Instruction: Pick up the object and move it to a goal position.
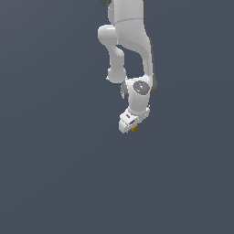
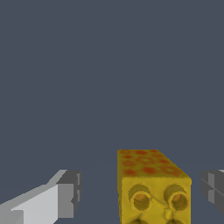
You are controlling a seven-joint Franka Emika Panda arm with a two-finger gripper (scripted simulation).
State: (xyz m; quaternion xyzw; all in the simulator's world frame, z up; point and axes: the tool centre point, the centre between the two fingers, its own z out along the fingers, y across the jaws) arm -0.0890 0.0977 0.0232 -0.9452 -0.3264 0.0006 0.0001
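The object is a yellow-orange block with red spots on one face and round holes on another. In the wrist view it lies between the two grey fingertips of my gripper, with a wide gap on one side and a narrow gap on the other, so the fingers stand open around it without touching it. In the exterior view the object is a tiny orange speck at the tip of the white gripper, which hangs low under the arm.
A uniform dark grey-blue background fills both views. The white arm comes down from the upper middle of the exterior view. No goal marker, edge or other object shows.
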